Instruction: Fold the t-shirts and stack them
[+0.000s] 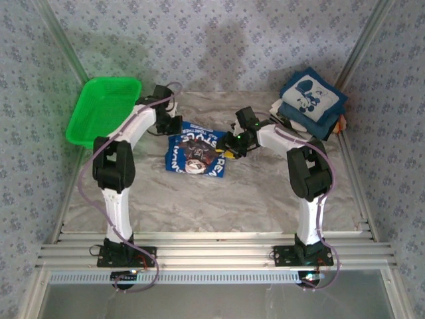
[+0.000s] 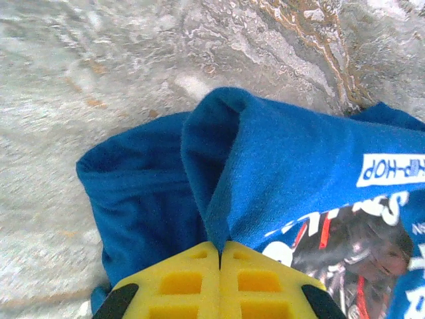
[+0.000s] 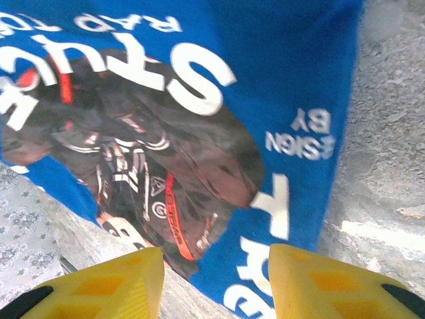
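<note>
A royal-blue t-shirt (image 1: 198, 154) with white-and-red lettering lies folded small at the middle of the marbled table. My left gripper (image 1: 174, 126) is at its far left corner, shut on a raised fold of the blue cloth (image 2: 285, 173). In the left wrist view the yellow jaws of this gripper (image 2: 220, 247) meet with the cloth edge pinched between them. My right gripper (image 1: 234, 147) hovers over the shirt's right edge. Its yellow fingers (image 3: 216, 252) stand apart above the print (image 3: 199, 100), holding nothing. A stack of folded t-shirts (image 1: 311, 100), navy with white cartoon print on top, sits at the back right.
A green mesh basket (image 1: 103, 109) stands at the back left, beside the left arm. Bare marbled tabletop (image 1: 199, 206) lies between the shirt and the arm bases. Patterned walls close in the back and both sides.
</note>
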You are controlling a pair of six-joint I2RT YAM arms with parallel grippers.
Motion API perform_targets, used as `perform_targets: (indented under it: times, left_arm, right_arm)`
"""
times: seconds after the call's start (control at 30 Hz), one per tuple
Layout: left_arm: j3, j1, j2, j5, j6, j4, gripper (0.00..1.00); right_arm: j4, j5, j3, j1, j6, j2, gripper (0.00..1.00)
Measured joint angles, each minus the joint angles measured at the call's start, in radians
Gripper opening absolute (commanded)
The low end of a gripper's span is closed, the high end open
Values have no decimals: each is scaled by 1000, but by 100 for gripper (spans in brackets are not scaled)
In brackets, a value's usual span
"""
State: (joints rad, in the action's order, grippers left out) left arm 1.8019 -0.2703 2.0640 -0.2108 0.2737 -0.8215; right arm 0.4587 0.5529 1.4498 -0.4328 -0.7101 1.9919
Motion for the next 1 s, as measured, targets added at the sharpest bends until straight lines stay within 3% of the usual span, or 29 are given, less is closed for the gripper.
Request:
perform_targets:
  times: [0.13,0.3,0.43,0.53,0.77,1.0]
  left_arm:
    - [-55,34,-47,-2,0,14,1]
    - [-180,70,-48,-1,16,69,10]
    - [-254,103,-39,30,55,72,49]
    - [-294,134,-45,60,90,92,64]
    - [-298,149,-162,95,140,93,69]
    - [-348,91,-328,-90,282,212,65]
  right_arm:
    - [3,-5,26,-10,-8,11,48]
    - [0,-10,117,-25,-17,74,48]
    - [-8,-12,173,-42,-35,127,48]
    - [-8,-14,189,-55,-46,150,47]
    - [-24,-14,191,-68,-71,160,46]
    - [-109,-9,181,-66,-130,160,47]
